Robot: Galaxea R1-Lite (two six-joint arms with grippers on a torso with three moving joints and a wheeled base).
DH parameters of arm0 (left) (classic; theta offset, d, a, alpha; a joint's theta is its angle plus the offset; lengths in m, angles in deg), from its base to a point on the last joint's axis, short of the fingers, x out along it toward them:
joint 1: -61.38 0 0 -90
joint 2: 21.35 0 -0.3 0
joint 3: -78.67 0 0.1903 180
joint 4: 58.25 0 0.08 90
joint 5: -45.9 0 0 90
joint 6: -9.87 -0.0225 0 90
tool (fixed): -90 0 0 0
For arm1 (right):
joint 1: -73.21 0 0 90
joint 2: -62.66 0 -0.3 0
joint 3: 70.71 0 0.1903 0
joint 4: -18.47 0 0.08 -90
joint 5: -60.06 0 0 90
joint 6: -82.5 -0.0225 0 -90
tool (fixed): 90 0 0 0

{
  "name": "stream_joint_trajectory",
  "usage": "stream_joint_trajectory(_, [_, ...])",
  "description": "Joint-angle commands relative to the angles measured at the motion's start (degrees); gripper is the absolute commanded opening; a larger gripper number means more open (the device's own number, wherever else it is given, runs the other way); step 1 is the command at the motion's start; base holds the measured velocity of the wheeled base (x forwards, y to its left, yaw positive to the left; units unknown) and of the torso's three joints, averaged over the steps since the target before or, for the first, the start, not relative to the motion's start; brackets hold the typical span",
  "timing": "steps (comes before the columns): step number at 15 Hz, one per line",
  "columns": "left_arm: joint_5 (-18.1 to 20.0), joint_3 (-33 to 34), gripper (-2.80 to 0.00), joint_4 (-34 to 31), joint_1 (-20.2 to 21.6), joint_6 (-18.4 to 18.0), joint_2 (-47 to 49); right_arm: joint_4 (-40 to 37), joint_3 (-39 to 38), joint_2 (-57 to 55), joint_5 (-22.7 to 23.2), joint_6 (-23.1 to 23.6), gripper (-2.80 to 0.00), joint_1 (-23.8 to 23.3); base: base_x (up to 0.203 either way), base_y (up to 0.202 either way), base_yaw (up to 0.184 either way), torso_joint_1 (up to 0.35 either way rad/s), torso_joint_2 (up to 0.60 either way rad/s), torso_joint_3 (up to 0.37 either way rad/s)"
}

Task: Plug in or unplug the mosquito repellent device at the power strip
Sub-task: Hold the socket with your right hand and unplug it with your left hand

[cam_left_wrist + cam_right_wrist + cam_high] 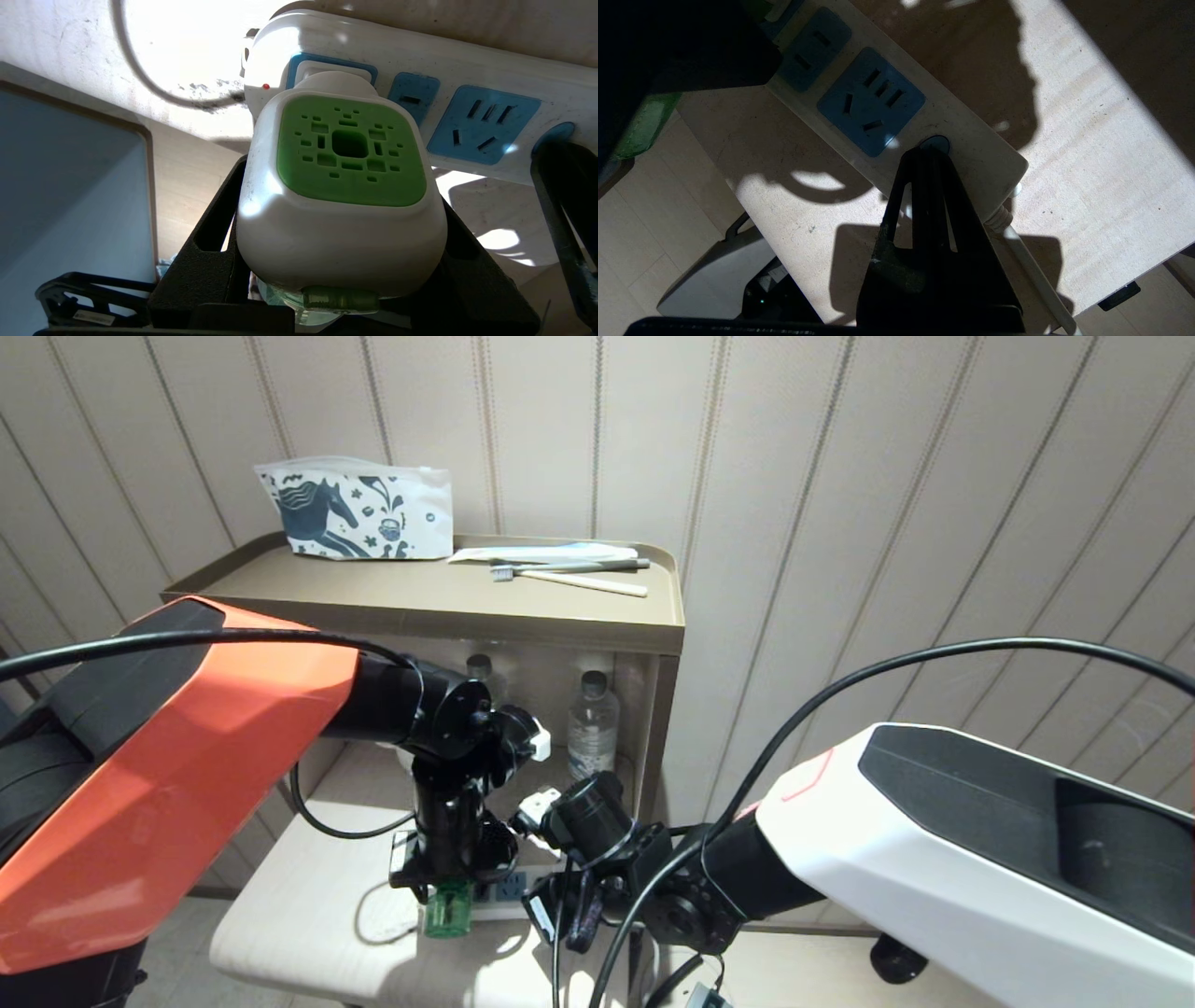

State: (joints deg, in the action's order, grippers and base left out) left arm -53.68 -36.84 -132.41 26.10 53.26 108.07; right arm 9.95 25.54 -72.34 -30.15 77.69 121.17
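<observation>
The mosquito repellent device (345,196), a white head with a green vented face over a green bottle (447,908), sits between my left gripper's (341,242) black fingers (210,242), which are shut on its sides. Its plug end meets the end socket of the white power strip (467,60); the prongs are hidden. The strip (971,154) lies on a pale low table (308,896). My right gripper (924,156) is shut, its tips down on the strip's face by a small blue button, near the cord end.
A white cord (1031,261) leaves the strip toward the table edge. Behind stands a tan cabinet (560,625) with a horse-print pouch (359,513) and toothbrushes (569,574) on top, and water bottles (593,723) on its shelf. A free blue socket (871,100) lies between the grippers.
</observation>
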Motion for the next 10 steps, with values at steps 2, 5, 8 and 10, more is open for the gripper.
stream_joint_trajectory(2, [-0.2,-0.3,-2.8,-0.3,0.1,0.3,-0.3,0.1,0.0,-0.3,0.0,0.0,-2.8,0.0,0.0,0.0,0.0,0.0,0.0,0.0])
stream_joint_trajectory(5, [1.6,-2.2,-2.8,-0.5,3.7,-0.1,-4.5,0.1,-0.5,-0.2,0.0,0.0,-2.8,0.0,0.0,0.0,0.0,0.0,0.0,0.0])
stream_joint_trajectory(8, [2.9,-3.0,-2.8,-1.6,5.1,-0.4,-5.4,0.1,-0.5,-0.3,0.0,0.0,-2.8,0.1,0.0,0.0,0.0,0.0,0.0,0.0])
stream_joint_trajectory(10, [2.9,-3.0,-2.8,-1.6,5.1,-0.4,-5.4,0.1,-0.5,-0.3,0.0,0.0,-2.8,0.1,0.0,0.0,0.0,0.0,0.0,0.0])
